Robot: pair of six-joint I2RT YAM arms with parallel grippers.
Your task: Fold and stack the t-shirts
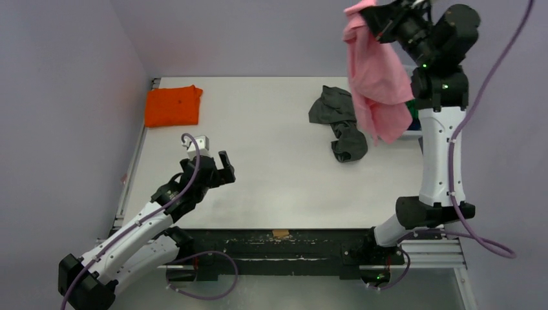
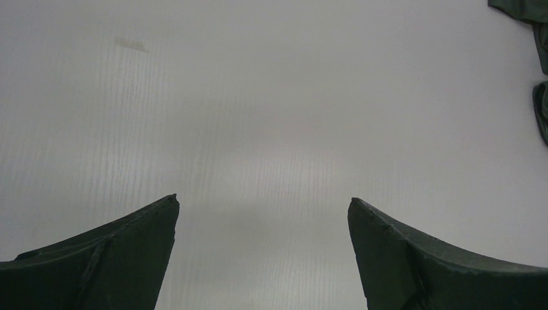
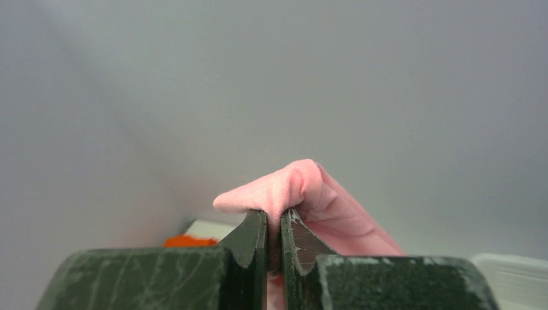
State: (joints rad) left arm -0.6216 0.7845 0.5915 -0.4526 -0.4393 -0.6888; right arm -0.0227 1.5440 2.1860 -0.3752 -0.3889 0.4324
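Observation:
My right gripper (image 1: 375, 16) is shut on the light pink t-shirt (image 1: 378, 81) and holds it high above the table's right side, where it hangs down in folds. In the right wrist view the pink cloth (image 3: 304, 190) bulges out between the closed fingers of my right gripper (image 3: 274, 216). A folded bright orange t-shirt (image 1: 172, 105) lies at the far left corner and shows in the right wrist view (image 3: 189, 241). A crumpled grey t-shirt (image 1: 339, 121) lies right of centre and shows at the edge of the left wrist view (image 2: 539, 39). My left gripper (image 1: 216, 165) is open and empty, low over the table (image 2: 263, 205).
A bit of green cloth (image 1: 411, 108) shows behind the hanging pink shirt, beside a white bin edge (image 1: 413, 134) at the right. The white table (image 1: 271, 174) is walled by purple panels at left and back. A small tan tape mark (image 1: 280, 233) sits on the front rail.

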